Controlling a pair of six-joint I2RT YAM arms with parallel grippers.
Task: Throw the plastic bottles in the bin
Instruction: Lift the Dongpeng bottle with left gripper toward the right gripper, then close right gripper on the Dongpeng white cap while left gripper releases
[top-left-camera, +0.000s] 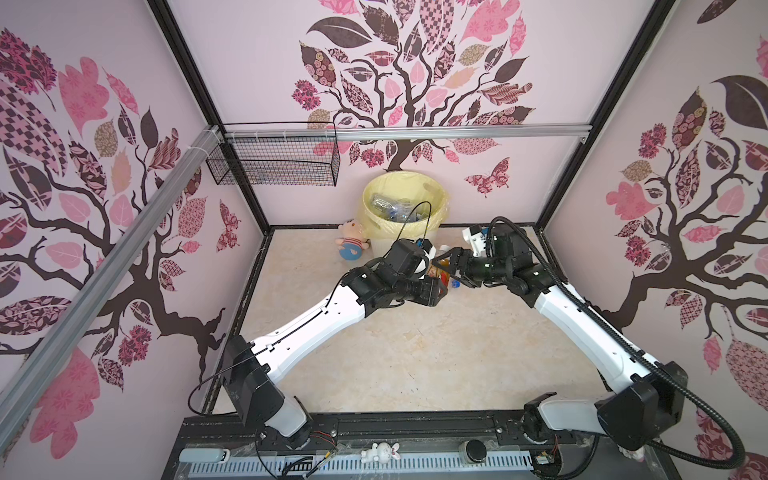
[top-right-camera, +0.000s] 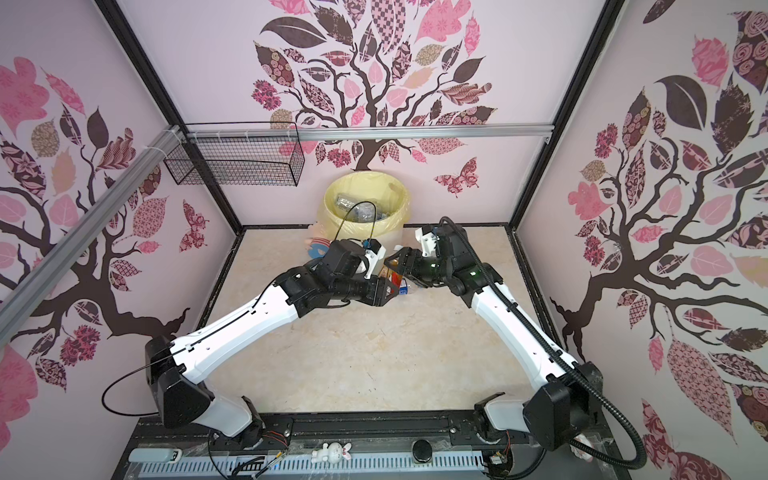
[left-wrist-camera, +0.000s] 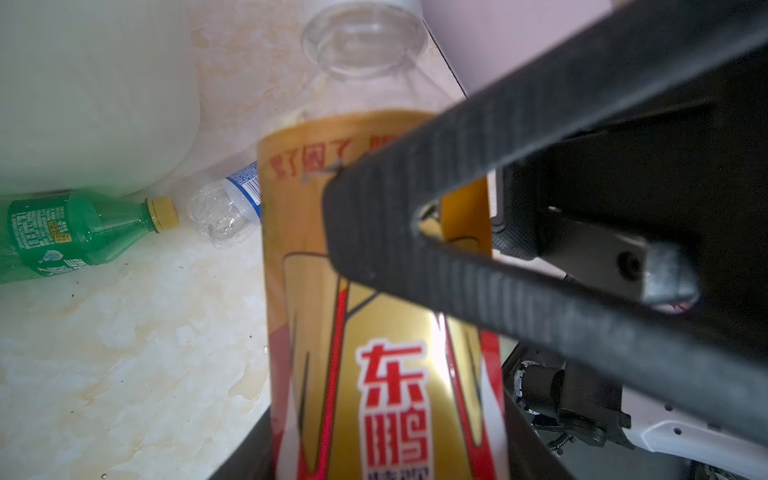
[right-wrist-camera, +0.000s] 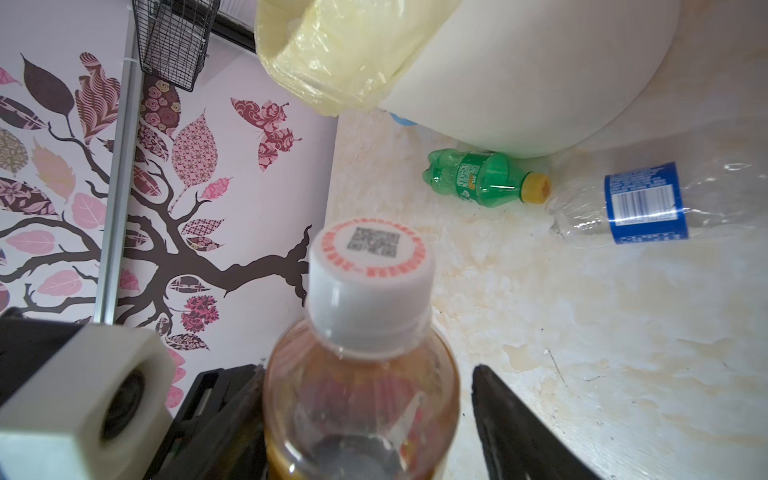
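Note:
A plastic bottle with a gold and red label and a white cap (top-left-camera: 441, 268) (top-right-camera: 387, 272) (left-wrist-camera: 374, 395) (right-wrist-camera: 361, 374) is held off the floor in front of the bin (top-left-camera: 374, 232) (top-right-camera: 332, 218). My left gripper (top-left-camera: 437, 287) (top-right-camera: 388, 289) (left-wrist-camera: 386, 461) is shut on its lower body. My right gripper (top-left-camera: 446, 262) (top-right-camera: 395, 262) (right-wrist-camera: 365, 419) straddles its shoulder below the cap; one finger touches and the other finger (right-wrist-camera: 519, 424) stands a little off. A green bottle (left-wrist-camera: 75, 228) (right-wrist-camera: 478, 178) and a clear blue-labelled bottle (left-wrist-camera: 232, 208) (right-wrist-camera: 644, 203) lie at the bin's foot. More bottles (top-left-camera: 395, 208) lie inside the bin.
A pink-and-blue plush doll (top-left-camera: 351, 243) leans beside the bin on its left. A black wire basket (top-left-camera: 274, 166) hangs on the back wall above. The back wall stands close behind the bin, and both arms meet just in front of it.

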